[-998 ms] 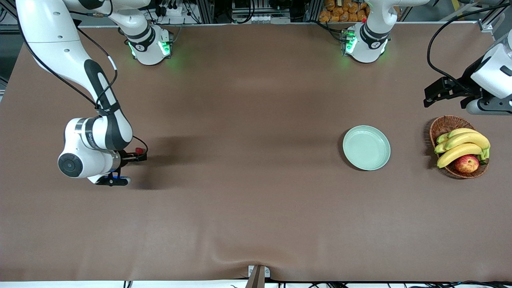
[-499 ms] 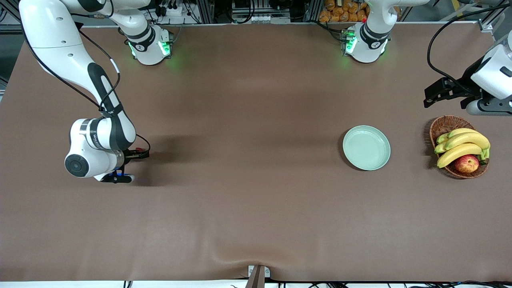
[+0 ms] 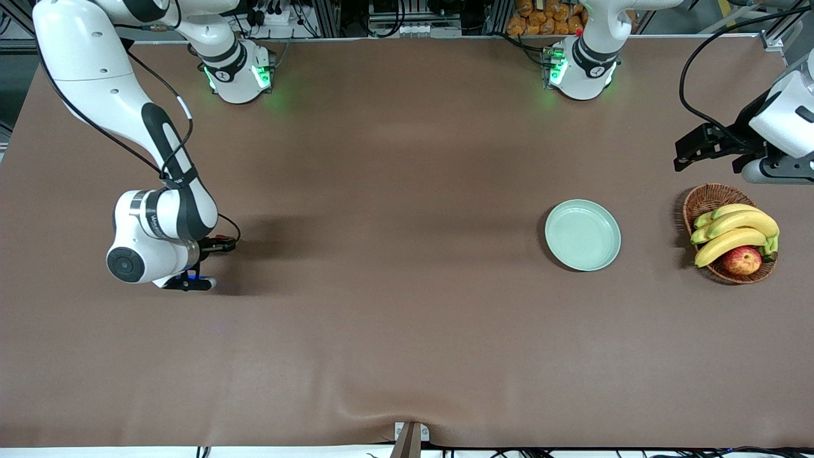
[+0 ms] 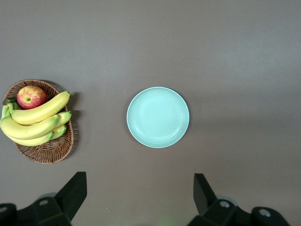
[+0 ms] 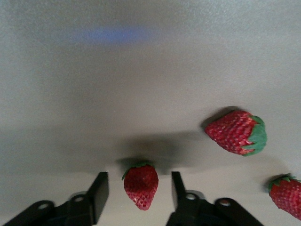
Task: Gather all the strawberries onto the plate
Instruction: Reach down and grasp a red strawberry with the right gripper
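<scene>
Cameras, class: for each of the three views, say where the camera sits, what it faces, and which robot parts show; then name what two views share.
Front view: high across the table, facing both bases; shows both arms, the plate and the fruit basket.
Left wrist view: on the left arm, looking down at plate and basket; left gripper open.
Right wrist view: on the right arm, low over the strawberries; right gripper straddles one berry.
Shared: front and left wrist views both show plate and basket.
</scene>
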Available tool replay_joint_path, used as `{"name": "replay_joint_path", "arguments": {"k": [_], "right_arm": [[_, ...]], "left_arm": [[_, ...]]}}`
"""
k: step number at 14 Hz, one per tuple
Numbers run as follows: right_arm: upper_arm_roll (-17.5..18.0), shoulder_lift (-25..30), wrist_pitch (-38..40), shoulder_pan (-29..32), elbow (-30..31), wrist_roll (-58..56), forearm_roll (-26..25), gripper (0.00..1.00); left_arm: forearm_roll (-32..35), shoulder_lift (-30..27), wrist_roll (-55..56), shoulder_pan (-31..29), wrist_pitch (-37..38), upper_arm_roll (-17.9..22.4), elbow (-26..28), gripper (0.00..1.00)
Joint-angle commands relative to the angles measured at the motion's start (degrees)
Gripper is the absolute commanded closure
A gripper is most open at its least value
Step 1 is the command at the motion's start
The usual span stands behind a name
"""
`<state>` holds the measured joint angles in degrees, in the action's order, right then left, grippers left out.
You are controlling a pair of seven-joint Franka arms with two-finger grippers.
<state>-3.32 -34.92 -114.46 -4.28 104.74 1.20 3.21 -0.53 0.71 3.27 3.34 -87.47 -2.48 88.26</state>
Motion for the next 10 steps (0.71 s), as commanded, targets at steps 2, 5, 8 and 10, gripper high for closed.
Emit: {"name": "replay_joint_path", "arguments": {"k": [2, 5, 8, 10], "right_arm": [[-0.1, 0.2, -0.2, -0.3, 0.5, -0.1, 0.4, 0.63], [0.0, 0.8, -0.1, -0.1, -0.4, 0.0, 0.4, 0.88], [2.3, 2.3, 5.9, -0.5, -8.7, 0.3, 0.5, 1.00], [5.2, 2.3, 7.7, -1.2, -13.2, 0.3, 0.6, 1.00]], "left_arm": [[0.6, 0.2, -0.1, -0.3, -0.2, -0.2, -0.4, 0.00], [0.6, 0.2, -0.1, -0.3, -0.2, -0.2, -0.4, 0.00], [0.6, 0.2, -0.1, -0.3, -0.2, -0.2, -0.4, 0.00], [0.6, 0.2, -0.1, -0.3, -0.2, -0.2, -0.4, 0.00]]}}
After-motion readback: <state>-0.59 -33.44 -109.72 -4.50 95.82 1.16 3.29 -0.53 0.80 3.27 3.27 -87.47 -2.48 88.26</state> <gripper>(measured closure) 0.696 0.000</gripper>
